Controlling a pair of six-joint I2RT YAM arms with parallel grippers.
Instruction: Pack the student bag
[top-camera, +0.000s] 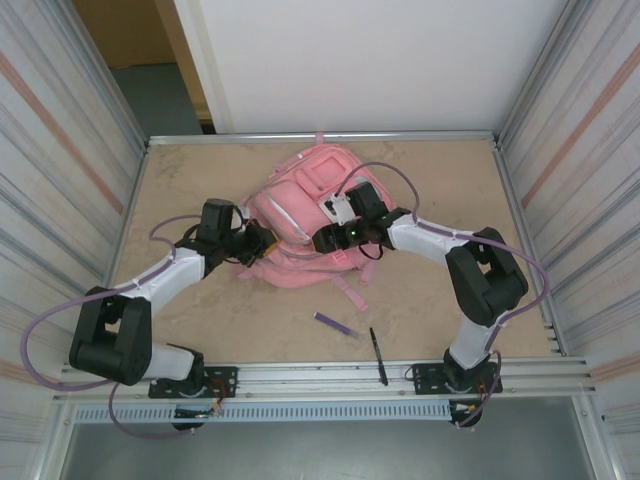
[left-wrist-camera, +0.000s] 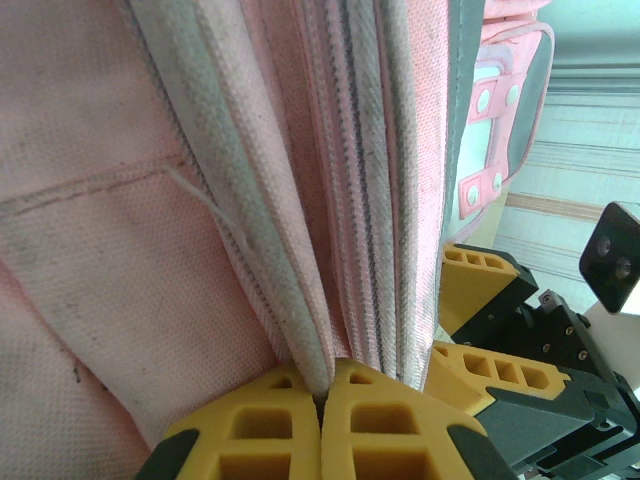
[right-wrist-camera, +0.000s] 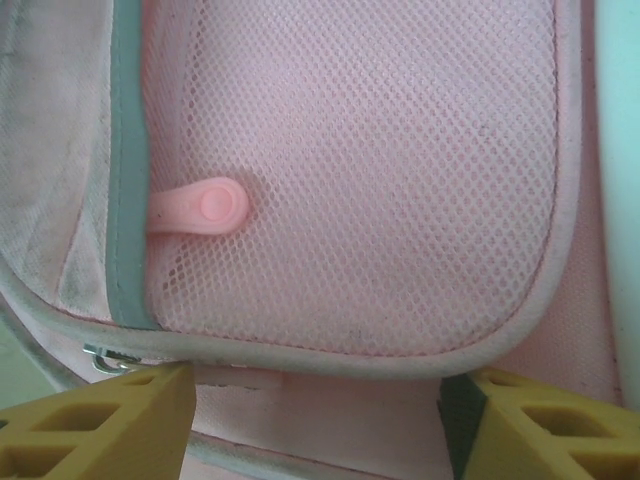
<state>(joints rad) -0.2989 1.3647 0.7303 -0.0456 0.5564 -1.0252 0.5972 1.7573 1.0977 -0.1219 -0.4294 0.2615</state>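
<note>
The bench (top-camera: 180, 190) carried the bag (top-camera: 300, 215), which lay flat toward the far middle, its straps trailing toward my side. Both arms reached in to the bag's near edge, one from each side.

My left hand (left-wrist-camera: 322, 385) was at the bag's left near corner, fingers pressed together and pinching a bunch of the bag's piped seams and zip tape. I took that as an anchoring grip, to hold the cloth taut so the opening could be worked from the other side.

My right hand (right-wrist-camera: 315, 400) sat just beside it on the bag's near middle, fingers spread wide over a mesh panel (right-wrist-camera: 380, 170) and gripping nothing. I judged it was lining up on the zip.

A purple pen (top-camera: 336, 324) and a black pen (top-camera: 377, 356) lay on the bench nearer me than the bag, well apart from it and not yet packed.

Smallest, a pink pull tab (right-wrist-camera: 205, 208) poked out at the mesh panel's left border, beyond the spread fingers.
</note>
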